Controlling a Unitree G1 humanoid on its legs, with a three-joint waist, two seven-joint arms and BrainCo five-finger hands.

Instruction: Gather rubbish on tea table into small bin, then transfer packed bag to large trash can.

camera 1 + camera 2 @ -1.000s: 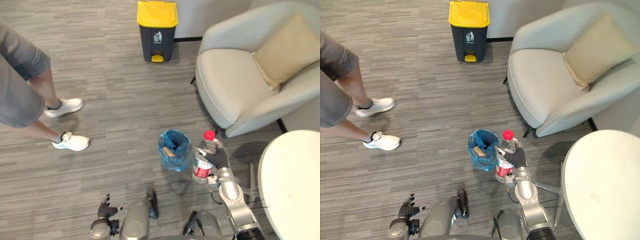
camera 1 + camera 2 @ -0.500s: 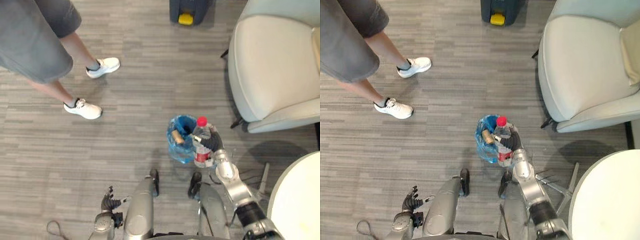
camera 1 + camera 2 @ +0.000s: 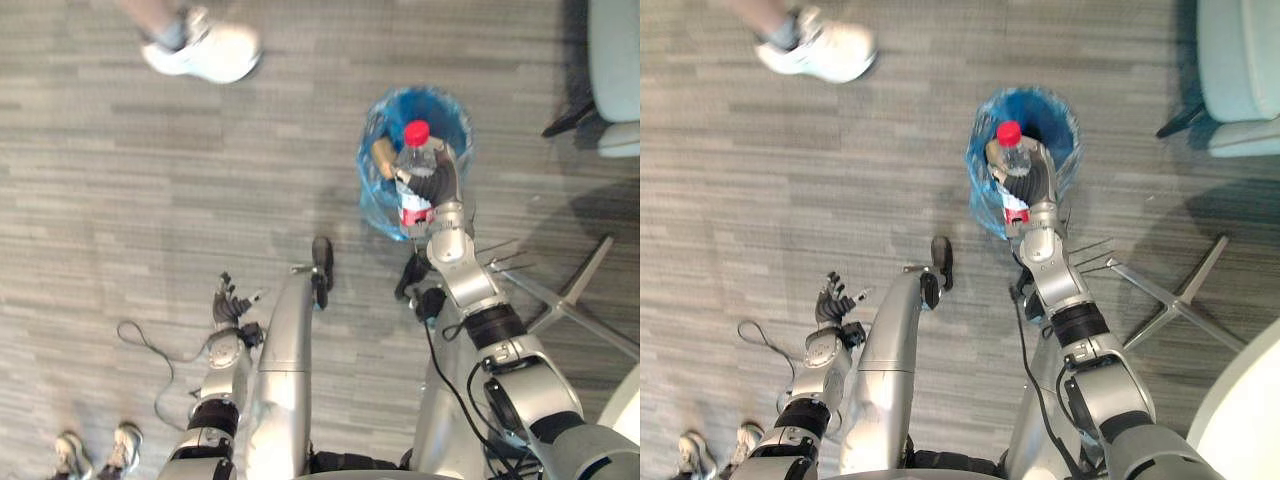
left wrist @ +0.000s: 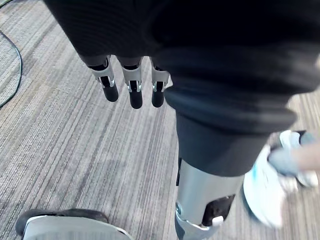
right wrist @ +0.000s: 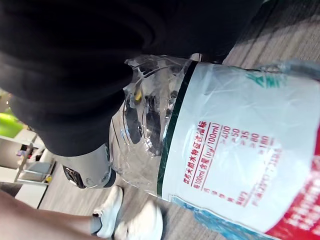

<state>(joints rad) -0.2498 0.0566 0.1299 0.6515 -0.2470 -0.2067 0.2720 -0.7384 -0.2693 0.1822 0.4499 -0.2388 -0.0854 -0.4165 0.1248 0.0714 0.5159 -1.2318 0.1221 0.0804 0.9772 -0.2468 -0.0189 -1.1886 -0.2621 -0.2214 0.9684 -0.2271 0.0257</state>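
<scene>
Change: bottle (image 3: 414, 160) now hangs over the mouth of the small bin (image 3: 452, 112). A second ago it stood clear of the rim on the armchair (image 3: 618, 60) side; half a second ago it was at the rim.
Camera: head has pitched down between frames, so most of the drift of the carpet (image 3: 120, 180) and the person's shoe (image 3: 208, 50) across the view is the camera's own.
Right hand (image 3: 442, 183): clamped round the bottle's body, red cap up, bottle close to upright.
Depth: cannot tell whether the bottle's base is already inside the blue liner (image 3: 385, 205) or just above it.
Bin contents: one brown piece of rubbish (image 3: 383, 152) lies in the liner, just beside the bottle.
Left hand (image 3: 230, 305): low at the robot's side, fingers (image 4: 131, 92) straight and apart, nothing held.
Meaning for task: carry looks finished; letting go over the opening is judged the next step. Bagging and the transfer to the large can are not yet done.
Risk: bottle is tall against this bin and may lean out or tip it.
</scene>
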